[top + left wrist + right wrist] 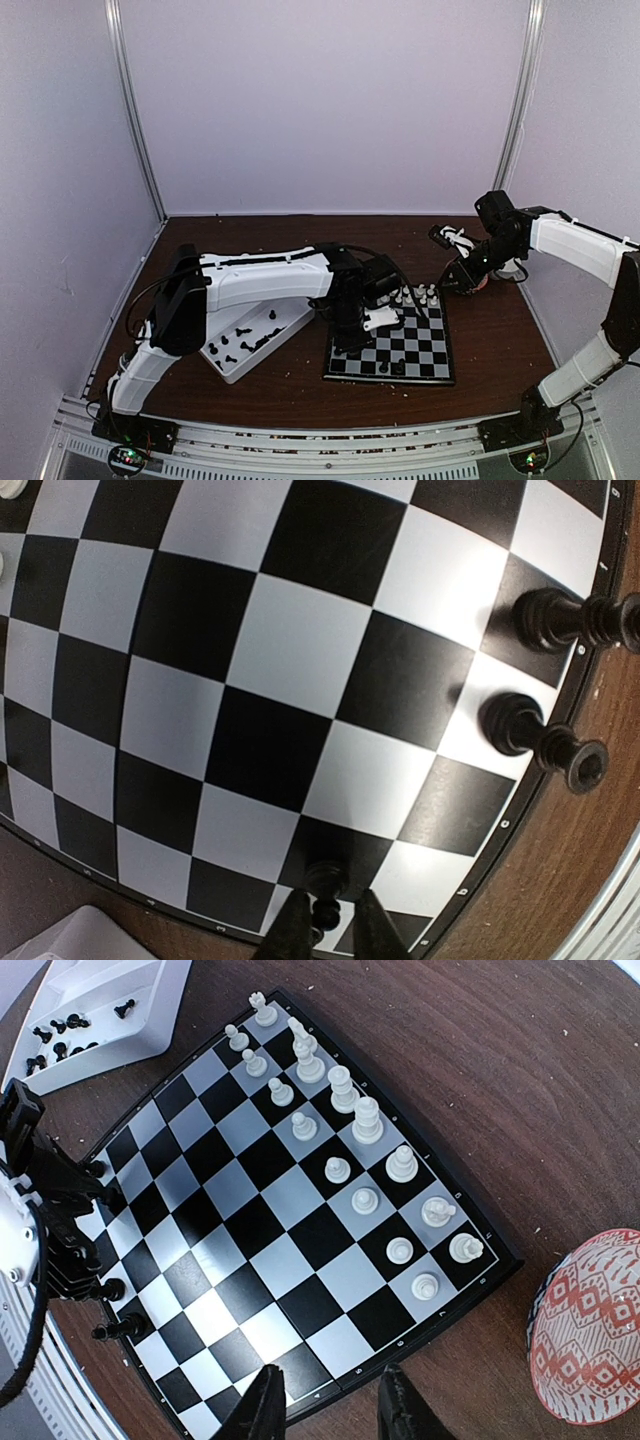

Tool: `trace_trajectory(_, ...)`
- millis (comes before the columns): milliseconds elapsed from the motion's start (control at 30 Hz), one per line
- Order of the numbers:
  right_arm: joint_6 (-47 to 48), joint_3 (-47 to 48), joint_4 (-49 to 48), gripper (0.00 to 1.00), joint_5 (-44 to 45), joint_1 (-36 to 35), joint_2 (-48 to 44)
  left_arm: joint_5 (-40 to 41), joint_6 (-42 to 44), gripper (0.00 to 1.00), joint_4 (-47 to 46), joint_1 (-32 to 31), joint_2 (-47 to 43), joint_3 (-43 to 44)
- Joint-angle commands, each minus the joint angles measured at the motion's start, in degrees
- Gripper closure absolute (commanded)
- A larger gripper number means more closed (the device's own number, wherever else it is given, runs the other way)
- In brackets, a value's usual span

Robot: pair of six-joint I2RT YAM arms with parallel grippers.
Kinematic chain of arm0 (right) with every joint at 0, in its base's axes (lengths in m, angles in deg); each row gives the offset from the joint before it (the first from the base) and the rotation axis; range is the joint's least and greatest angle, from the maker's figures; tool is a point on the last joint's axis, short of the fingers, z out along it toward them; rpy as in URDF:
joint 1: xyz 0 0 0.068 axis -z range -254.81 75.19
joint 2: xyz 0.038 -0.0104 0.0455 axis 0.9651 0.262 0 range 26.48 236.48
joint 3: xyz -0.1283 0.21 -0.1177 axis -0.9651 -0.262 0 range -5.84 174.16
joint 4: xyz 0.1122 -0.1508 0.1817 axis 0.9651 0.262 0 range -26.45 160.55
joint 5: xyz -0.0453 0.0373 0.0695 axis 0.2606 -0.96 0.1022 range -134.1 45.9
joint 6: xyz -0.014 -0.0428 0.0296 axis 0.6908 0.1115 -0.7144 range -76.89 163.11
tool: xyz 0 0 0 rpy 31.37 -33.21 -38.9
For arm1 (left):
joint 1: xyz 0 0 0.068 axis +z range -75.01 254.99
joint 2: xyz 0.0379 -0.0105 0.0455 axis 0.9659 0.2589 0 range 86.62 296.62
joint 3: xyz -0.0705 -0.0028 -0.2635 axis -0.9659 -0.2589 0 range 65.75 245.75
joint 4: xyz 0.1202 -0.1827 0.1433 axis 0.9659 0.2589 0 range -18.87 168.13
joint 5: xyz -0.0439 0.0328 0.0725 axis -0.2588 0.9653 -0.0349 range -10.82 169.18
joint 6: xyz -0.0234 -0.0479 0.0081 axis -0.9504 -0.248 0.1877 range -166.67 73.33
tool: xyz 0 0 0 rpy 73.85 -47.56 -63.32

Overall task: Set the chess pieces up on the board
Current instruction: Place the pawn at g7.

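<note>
The board (405, 350) lies at the table's middle right. White pieces (340, 1090) fill its two far rows. Two black pieces (520, 725) stand on the near edge row. My left gripper (333, 925) is low over the board's near left corner (348, 345). Its jaws stand narrowly apart around a small black piece (328, 895) that stands upright on a black square, with a gap showing on the right side. More black pieces (240, 345) lie in the white tray. My right gripper (325, 1400) is open and empty, held high over the board's right edge (452, 278).
The white tray (290, 325) sits left of the board, with a strip of wood between them; it also shows in the right wrist view (120, 1000). A red patterned bowl (590, 1330) stands on the wood right of the board. White walls enclose the table.
</note>
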Motion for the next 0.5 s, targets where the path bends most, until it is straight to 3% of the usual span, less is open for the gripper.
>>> trace_trajectory(0, 0.9, -0.4, 0.3, 0.67, -0.9, 0.2, 0.5, 1.6, 0.0, 0.81, -1.8, -0.4, -1.7, 0.6)
trace_trajectory(267, 0.9, -0.4, 0.4, 0.67, -0.9, 0.2, 0.8, 4.2, -0.2, 0.69, -5.9, -0.3, -12.7, -2.2)
trace_trajectory(367, 0.9, -0.3, 0.4, 0.67, -0.9, 0.2, 1.0, 9.3, -3.9, 0.69, -10.0, 0.4, -20.6, -10.3)
trace_trajectory(467, 0.9, -0.1, 0.4, 0.67, -0.9, 0.2, 1.2, 15.8, -13.5, 0.69, -10.4, 4.0, -27.0, -19.0)
